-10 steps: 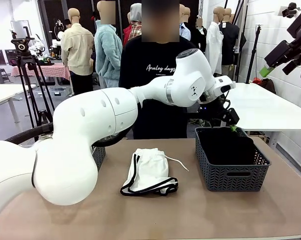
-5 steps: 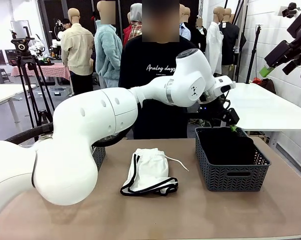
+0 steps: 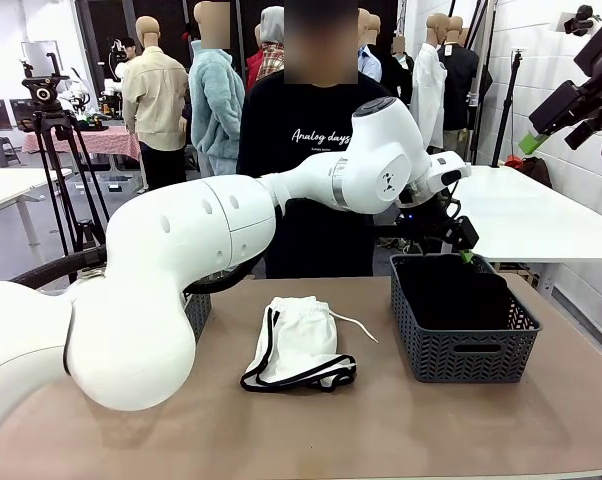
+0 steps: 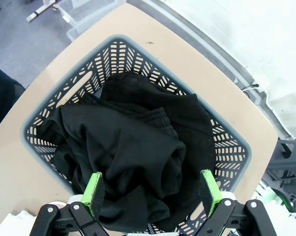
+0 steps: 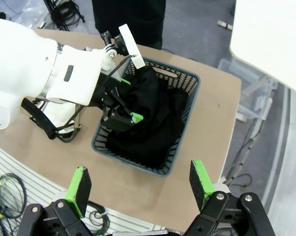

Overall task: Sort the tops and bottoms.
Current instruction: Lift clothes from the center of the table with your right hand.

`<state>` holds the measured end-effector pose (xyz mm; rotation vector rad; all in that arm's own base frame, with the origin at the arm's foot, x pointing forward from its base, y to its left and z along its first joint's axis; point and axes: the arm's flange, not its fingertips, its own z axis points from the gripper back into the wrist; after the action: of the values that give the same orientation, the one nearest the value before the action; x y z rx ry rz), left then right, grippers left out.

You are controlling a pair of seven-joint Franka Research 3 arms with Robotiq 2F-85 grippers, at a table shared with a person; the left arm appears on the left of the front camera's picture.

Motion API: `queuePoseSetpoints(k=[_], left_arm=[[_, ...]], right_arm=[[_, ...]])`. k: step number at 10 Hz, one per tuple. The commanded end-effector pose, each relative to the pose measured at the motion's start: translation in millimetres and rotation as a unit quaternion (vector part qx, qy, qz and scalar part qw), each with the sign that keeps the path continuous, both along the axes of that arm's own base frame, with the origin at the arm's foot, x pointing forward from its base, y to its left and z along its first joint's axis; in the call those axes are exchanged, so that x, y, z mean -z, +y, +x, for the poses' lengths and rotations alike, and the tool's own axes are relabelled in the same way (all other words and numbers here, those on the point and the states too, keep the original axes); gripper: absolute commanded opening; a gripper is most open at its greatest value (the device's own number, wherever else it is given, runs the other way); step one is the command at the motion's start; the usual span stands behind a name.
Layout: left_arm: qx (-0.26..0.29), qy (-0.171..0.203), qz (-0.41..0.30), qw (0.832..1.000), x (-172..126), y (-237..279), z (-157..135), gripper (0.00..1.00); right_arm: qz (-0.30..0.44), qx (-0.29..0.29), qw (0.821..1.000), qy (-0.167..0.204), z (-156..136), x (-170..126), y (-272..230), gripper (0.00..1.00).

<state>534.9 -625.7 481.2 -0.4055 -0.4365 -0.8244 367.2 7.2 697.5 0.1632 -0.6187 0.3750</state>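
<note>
White shorts (image 3: 297,345) with black piping lying loose on the counter (image 3: 401,425), just left of the grey basket (image 3: 463,352), untouched. Black bottoms (image 4: 138,152) heaped inside the basket. Left hand (image 4: 150,194) hovering right above that heap, spread wide, holding nothing. Right hand (image 5: 140,189) parked high above the basket, spread too. Looks like a drop-off step just finished; probably swinging back left for the shorts next.

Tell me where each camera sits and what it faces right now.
Front: fixed between the arms, facing the person across the table; left arm crosses toward the grey basket.
Left wrist: above the basket, looking down on black garments; left gripper open.
Right wrist: high up, looking down; right gripper open.
Shared: basket, black garments.
</note>
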Motion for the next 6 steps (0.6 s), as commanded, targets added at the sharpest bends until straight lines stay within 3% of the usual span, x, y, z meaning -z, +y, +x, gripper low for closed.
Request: queuePoseSetpoints(k=[1, 6], left_arm=[[0.000, -0.002, -0.001, 1.000, -1.2, 0.2, 0.1, 1.00], [0.000, -0.002, -0.001, 1.000, -1.2, 0.2, 0.1, 1.00]], right_arm=[[-0.007, -0.003, 1.000, -0.001, 1.4, 0.1, -0.3, 1.00], [-0.007, -0.003, 1.000, -0.001, 1.4, 0.1, -0.3, 1.00]])
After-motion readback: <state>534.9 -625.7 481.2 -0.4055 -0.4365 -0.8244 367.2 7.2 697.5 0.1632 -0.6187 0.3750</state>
